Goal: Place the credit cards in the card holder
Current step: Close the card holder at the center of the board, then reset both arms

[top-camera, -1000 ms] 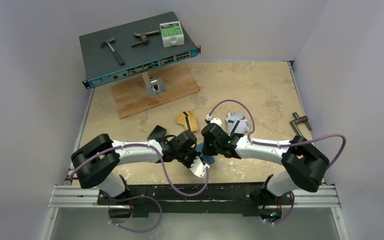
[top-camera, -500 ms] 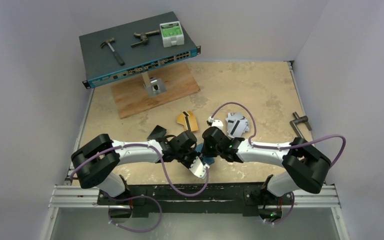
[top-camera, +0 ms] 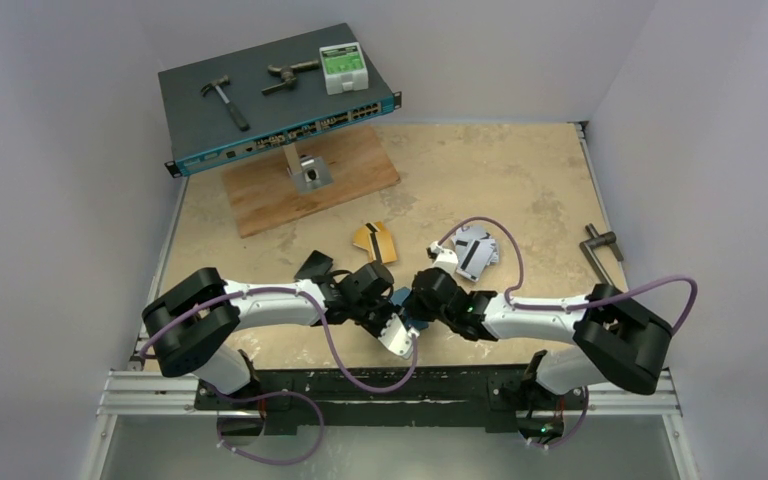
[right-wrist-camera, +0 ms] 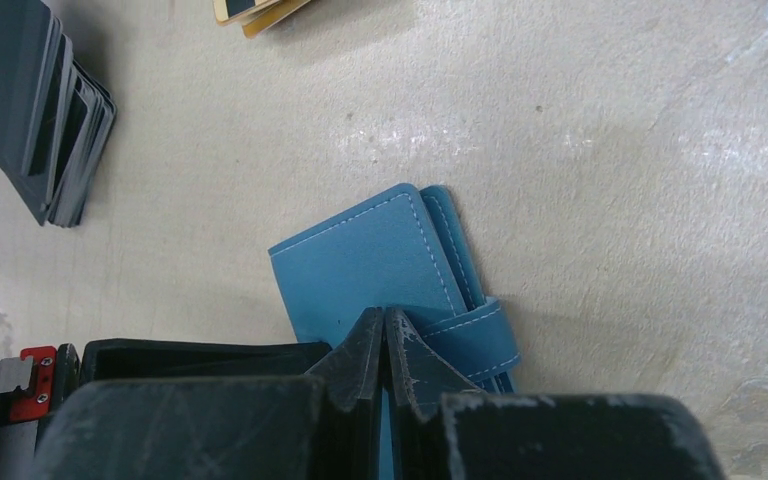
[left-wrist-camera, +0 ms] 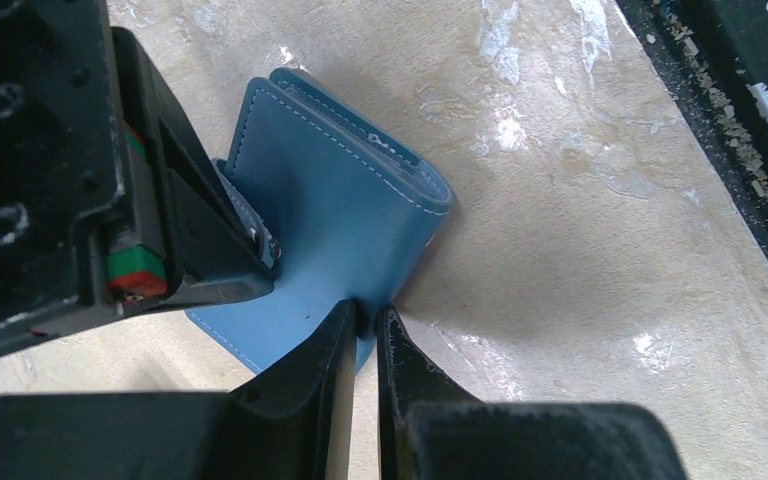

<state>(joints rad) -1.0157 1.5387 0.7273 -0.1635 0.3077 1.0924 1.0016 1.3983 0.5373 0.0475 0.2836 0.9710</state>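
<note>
- The beige counter (top-camera: 540,180) carries everything and has pale worn patches.
- A network switch (top-camera: 260,95) with a blue front stands raised on a metal post at the far left, over a wooden board (top-camera: 355,178). A hammer (top-camera: 225,100) lies on top of it.
- The 2 arms reach toward each other and meet low over the near middle of the counter.
- The card holder (left-wrist-camera: 350,210), teal-blue with pale stitching, is folded shut. It lies on the counter between the 2 grippers, close to the near edge.
- The black card stack (right-wrist-camera: 45,120) lies fanned on the counter, left of the card holder and apart from it.
- The silver-grey card (top-camera: 472,250) with a dark stripe lies behind the right arm, well apart from the card holder.
- The gold-orange card (top-camera: 375,240) lies beyond the grippers, apart from the silver-grey card.
- The left gripper (left-wrist-camera: 365,322) has its jaws almost together, with only a thin gap, and they pinch one edge of the card holder.
- The right gripper (right-wrist-camera: 385,325) has its jaws fully together, and they nip the closing strap of the card holder, near the small silver snap.
</note>
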